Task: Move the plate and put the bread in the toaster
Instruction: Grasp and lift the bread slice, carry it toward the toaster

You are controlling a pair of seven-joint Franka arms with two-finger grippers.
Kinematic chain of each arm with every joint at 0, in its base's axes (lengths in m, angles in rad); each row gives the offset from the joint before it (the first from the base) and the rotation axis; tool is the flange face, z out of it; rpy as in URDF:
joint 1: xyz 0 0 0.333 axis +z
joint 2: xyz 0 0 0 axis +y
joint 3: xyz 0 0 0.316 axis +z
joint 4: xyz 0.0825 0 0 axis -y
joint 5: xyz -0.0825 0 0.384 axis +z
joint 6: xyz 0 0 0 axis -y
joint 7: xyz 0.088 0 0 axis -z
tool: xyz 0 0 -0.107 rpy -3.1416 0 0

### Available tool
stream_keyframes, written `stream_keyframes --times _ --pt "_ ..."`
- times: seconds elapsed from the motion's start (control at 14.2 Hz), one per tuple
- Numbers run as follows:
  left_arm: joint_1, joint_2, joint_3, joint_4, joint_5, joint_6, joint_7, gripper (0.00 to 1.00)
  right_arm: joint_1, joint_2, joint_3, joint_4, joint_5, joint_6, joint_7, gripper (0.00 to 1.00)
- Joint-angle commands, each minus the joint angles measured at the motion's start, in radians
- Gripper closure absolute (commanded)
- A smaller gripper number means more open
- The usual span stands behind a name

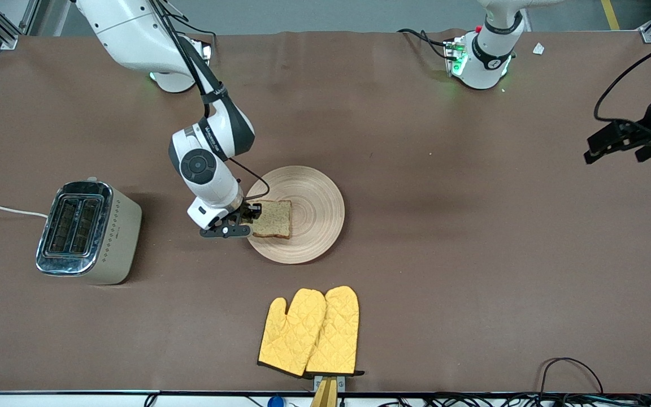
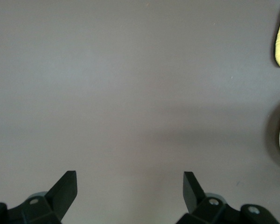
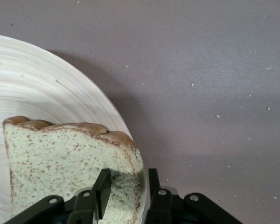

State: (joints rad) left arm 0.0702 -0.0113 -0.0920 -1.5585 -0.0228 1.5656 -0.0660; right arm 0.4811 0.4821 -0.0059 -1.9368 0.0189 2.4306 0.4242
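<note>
At the left of the front view the boxy cream toaster (image 1: 88, 232) with its chrome top is seen with both slots unfilled, so the loading is judged not yet done. At centre, on the round wooden plate (image 1: 317, 192) with ring grain, the speckled bread (image 1: 273, 219) has the right gripper closing at its edge. At the right edge the left gripper (image 1: 602, 144) is on the move, spread wide over bare table.
</note>
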Motion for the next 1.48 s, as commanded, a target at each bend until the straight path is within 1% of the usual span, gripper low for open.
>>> stream_keyframes --times 0.0,0.14,0.21,0.35,0.77,0.91,1.05,1.12,1.2,1.34,1.41 --pt "-0.007 -0.053 0.008 -0.035 0.030 -0.021 -0.003 0.00 0.013 -0.005 -0.006 -0.016 0.007 0.019 0.011 0.61" --pt "-0.007 -0.090 0.008 -0.061 0.070 -0.022 -0.003 0.00 0.013 -0.002 -0.006 -0.016 0.007 0.019 0.011 0.62" --pt "-0.007 -0.107 0.008 -0.083 0.070 -0.022 -0.002 0.00 0.013 -0.002 -0.006 -0.016 0.007 0.019 0.011 0.63" --pt "-0.003 -0.114 0.008 -0.087 0.070 -0.022 0.006 0.00 0.013 0.000 -0.006 -0.016 0.007 0.019 0.011 0.67" --pt "0.000 -0.113 0.005 -0.086 0.058 -0.042 0.008 0.00 0.013 0.006 -0.006 -0.010 0.007 0.013 0.013 0.93" --pt "-0.006 -0.113 0.003 -0.083 0.058 -0.052 0.006 0.00 0.014 0.004 -0.005 -0.007 0.007 0.002 0.028 0.98" --pt "-0.006 -0.110 0.002 -0.080 0.057 -0.052 0.006 0.00 0.020 0.003 -0.005 0.008 0.007 -0.001 0.051 1.00" --pt "-0.006 -0.107 0.002 -0.080 0.057 -0.052 0.006 0.00 0.024 0.003 -0.005 0.024 0.007 -0.030 0.065 1.00" --pt "-0.007 -0.105 0.002 -0.078 0.055 -0.052 0.006 0.00 0.024 0.000 -0.006 0.066 0.007 -0.101 0.074 1.00" --pt "-0.007 -0.104 0.000 -0.078 0.055 -0.050 0.006 0.00 0.024 -0.011 -0.006 0.174 0.007 -0.311 0.100 1.00" --pt "-0.007 -0.104 0.000 -0.078 0.055 -0.050 0.006 0.00 0.024 -0.020 -0.006 0.211 0.007 -0.382 0.106 1.00"
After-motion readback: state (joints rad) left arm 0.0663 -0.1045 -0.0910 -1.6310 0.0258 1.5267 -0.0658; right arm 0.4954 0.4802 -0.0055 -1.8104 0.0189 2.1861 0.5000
